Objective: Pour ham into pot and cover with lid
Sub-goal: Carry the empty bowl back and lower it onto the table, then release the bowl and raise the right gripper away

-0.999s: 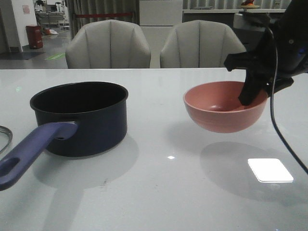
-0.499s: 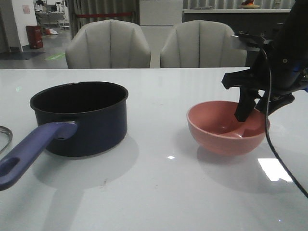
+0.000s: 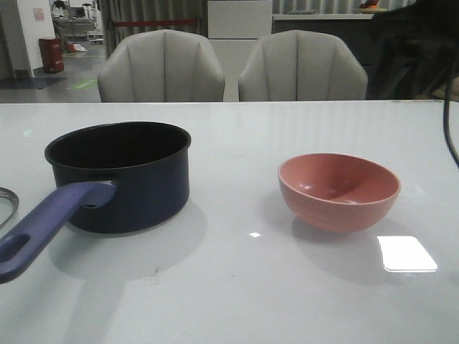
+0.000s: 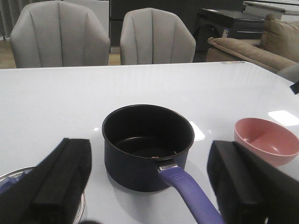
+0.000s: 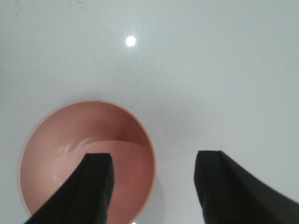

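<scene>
The pot is sitting upright on the white table, handle pointing toward the camera, pink bowl well off to its right. The right gripper is hovering over the bowl with fingers spread, holding nothing. The left gripper is spread wide too, facing the pot. A bit of lid is peeking in at the left edge

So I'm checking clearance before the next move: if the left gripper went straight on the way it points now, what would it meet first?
Nothing on the table: it points almost level and would pass above the pot, which sits centred between the open left gripper fingers, handle toward it. How far off it is remains unclear.
</scene>
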You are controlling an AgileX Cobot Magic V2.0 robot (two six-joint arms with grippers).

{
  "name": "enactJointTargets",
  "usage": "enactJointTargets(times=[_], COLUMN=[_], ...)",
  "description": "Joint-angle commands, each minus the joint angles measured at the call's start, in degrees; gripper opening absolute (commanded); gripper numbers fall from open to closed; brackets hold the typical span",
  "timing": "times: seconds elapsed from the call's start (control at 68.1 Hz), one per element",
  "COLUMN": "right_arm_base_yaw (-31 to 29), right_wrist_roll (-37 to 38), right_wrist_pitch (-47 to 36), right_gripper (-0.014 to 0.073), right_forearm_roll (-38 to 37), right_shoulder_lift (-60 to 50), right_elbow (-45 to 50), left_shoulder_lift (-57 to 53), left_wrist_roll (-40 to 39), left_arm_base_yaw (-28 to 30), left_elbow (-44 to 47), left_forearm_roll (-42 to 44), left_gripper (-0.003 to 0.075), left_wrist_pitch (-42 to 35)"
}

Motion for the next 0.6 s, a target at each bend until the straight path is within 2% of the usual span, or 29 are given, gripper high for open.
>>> enactJointTargets(times=[0.0, 0.235, 0.588], right_arm_base_yaw=[0.4, 1.3, 1.3], right_wrist_roll=[-0.8, -0.8, -0.8], right_wrist_pitch=[-9.6, -23.2, -28.5], right_gripper=[0.0491, 0.0491, 0.0491], right_forearm_roll=[-0.2, -0.2, -0.2], right_shoulder_lift=[-9.8, -29.6, -54.2], right_elbow=[5.2, 20.9, 39.7], left_shoulder_lift=[0.7, 0.7, 0.7], left_wrist_roll=[-0.1, -0.1, -0.1], left_arm_base_yaw=[-0.5, -0.5, -0.5], left_elbow=[-1.5, -1.5, -1.5], left_forearm_roll=[-0.1, -0.1, -0.1], left_gripper=[0.0531, 0.0531, 0.0531], left_wrist_pitch=[-4.9, -4.9, -4.9])
